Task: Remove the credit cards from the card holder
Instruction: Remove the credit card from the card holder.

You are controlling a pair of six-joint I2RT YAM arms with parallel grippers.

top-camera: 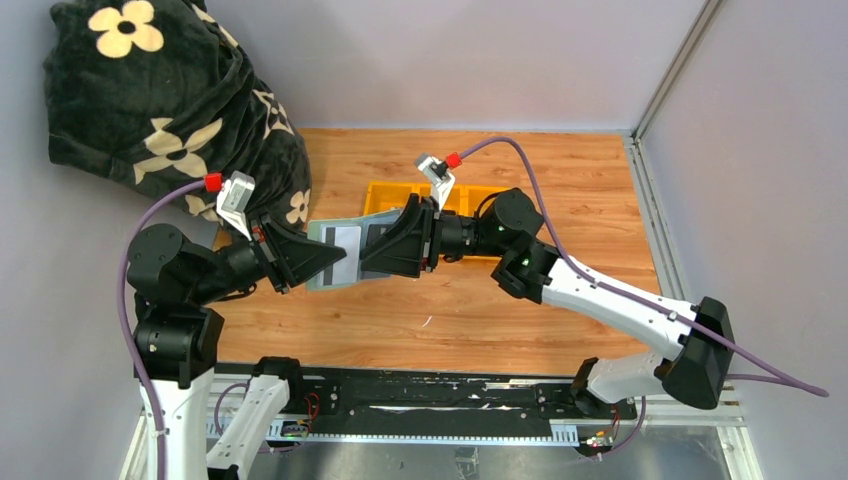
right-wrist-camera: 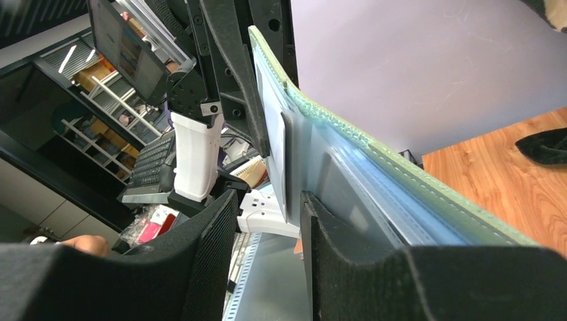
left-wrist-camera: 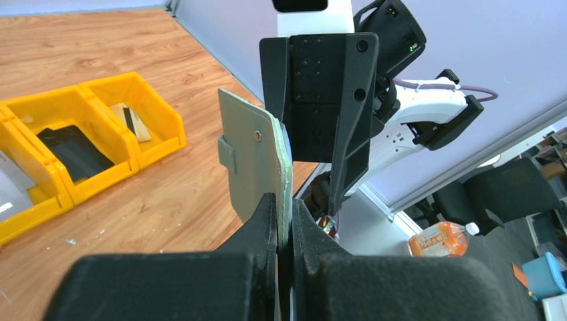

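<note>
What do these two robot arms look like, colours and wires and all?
The left arm and right arm mix black joints with white shells. The left gripper and right gripper are black wedges ending in two flat fingers. A purple cable with a red plug runs to a grey camera on each wrist. A green light shows on the right arm.

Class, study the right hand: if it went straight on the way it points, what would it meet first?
Probably the pale card in the card holder, which sits between the right hand's fingers; beyond it, the left hand. Depth is unclear.
</note>
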